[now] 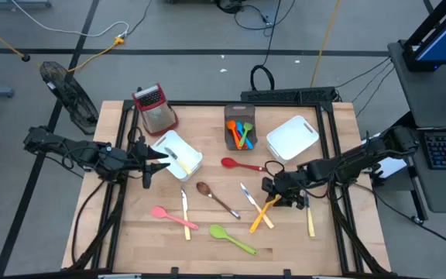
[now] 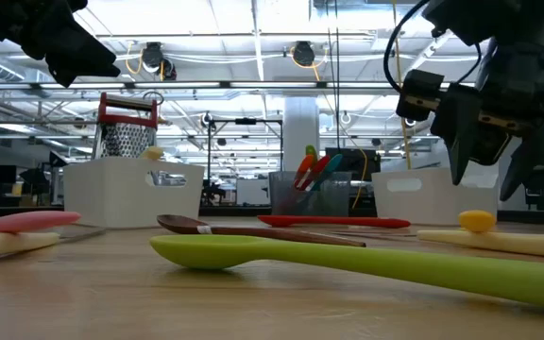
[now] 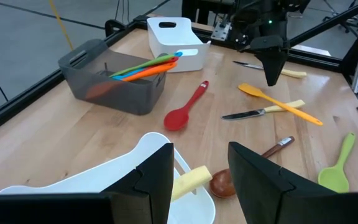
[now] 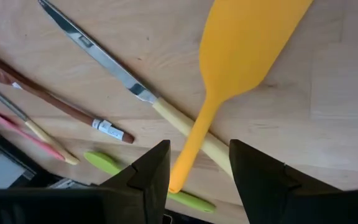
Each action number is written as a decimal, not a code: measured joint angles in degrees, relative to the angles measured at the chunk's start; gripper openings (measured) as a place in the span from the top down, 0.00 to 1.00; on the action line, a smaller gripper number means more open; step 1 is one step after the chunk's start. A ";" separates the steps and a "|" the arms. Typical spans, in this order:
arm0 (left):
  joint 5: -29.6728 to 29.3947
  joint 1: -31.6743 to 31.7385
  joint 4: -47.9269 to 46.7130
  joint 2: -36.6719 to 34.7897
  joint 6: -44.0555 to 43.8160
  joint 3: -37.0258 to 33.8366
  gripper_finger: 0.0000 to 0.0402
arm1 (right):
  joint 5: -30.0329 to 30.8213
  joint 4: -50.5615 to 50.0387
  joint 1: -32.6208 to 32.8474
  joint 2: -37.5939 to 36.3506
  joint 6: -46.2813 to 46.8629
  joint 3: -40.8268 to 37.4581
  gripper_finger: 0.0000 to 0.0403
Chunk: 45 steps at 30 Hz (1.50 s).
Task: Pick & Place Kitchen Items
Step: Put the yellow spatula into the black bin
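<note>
My left gripper (image 1: 159,161) is open and empty over the left white bin (image 1: 178,153). In the left wrist view its fingers (image 3: 201,155) stand above a yellow-handled knife (image 3: 189,182) that lies in this bin. My right gripper (image 1: 276,191) is open above the orange spatula (image 1: 265,211), which lies flat on the table across a yellow-handled knife (image 4: 166,118). In the right wrist view the spatula's handle (image 4: 194,140) shows between the fingers, apart from them. On the table lie a red spoon (image 1: 238,163), a brown spoon (image 1: 215,198), a pink spoon (image 1: 173,217) and a green spoon (image 1: 232,239).
A dark grey bin (image 1: 231,124) at the back holds several coloured utensils. A second white bin (image 1: 293,138) stands to its right. A red-topped grater (image 1: 155,108) stands at the back left. More yellow-handled knives lie on the table (image 1: 184,203) (image 1: 310,223).
</note>
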 joint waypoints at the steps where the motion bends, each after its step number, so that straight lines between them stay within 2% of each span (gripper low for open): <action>1: 0.00 -0.01 -0.01 0.00 -0.04 0.00 0.62 | 0.25 0.75 0.00 0.00 0.09 -0.44 0.61; 20: -0.42 0.00 0.00 0.02 -0.56 0.00 0.62 | 1.84 4.34 2.27 0.00 3.34 -2.14 0.61; 26: -1.75 0.00 0.02 0.01 -0.74 0.00 0.62 | 4.55 5.81 3.86 0.00 4.43 -2.14 0.61; 37: -2.07 0.00 0.02 0.02 -1.81 0.00 0.62 | 4.56 17.97 4.42 9.81 2.49 -2.12 0.61; 41: -1.90 0.00 0.02 0.02 -1.81 0.00 0.62 | 4.76 17.68 4.39 12.19 0.97 -2.08 0.61; 45: -1.84 0.00 0.02 0.00 -1.79 0.00 0.62 | 9.25 17.33 4.46 12.60 0.12 -2.01 0.61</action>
